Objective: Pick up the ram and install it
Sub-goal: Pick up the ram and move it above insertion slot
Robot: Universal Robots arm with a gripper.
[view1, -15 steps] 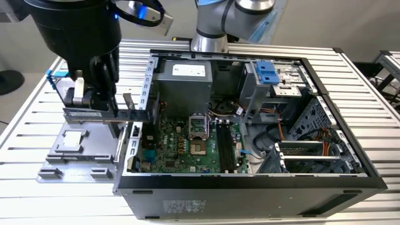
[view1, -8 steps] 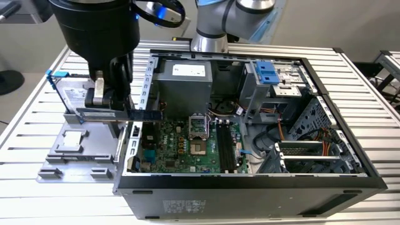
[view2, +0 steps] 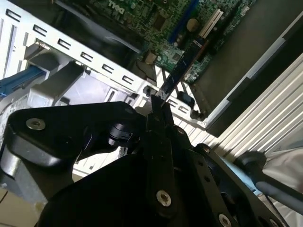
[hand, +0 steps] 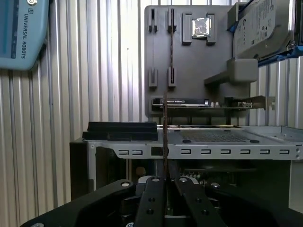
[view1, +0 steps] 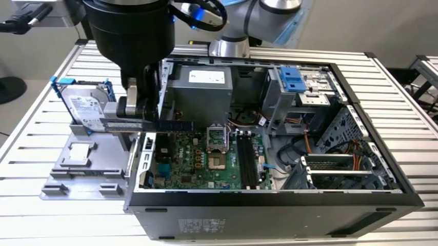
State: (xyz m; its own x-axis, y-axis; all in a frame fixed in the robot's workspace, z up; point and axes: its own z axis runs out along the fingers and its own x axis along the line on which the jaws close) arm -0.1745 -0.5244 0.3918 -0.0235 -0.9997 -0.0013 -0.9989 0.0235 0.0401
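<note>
Now we have the ram (view1: 176, 124) clamped edge-on between the fingers (view2: 158, 137) of the gripper (view1: 141, 119), hanging over the case (view1: 274, 202) rim near the motherboard (view1: 198, 161). We judge this the carry step; seating calls for squaring it over 1 black slot (view1: 246, 159).

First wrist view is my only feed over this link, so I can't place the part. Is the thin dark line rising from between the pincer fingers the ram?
Observer: Yes. In the second wrist view the ram shows its flat side, with its middle clamped in the pincer.
Operator: Where do its free ends point?
Observer: In the exterior view one juts toward the exterior view's right, past the wall of the open case, and appears to be above the edge of the motherboard.
Operator: Is it over the slots?
Observer: No. The black slots lie further toward the exterior view's right.
</note>
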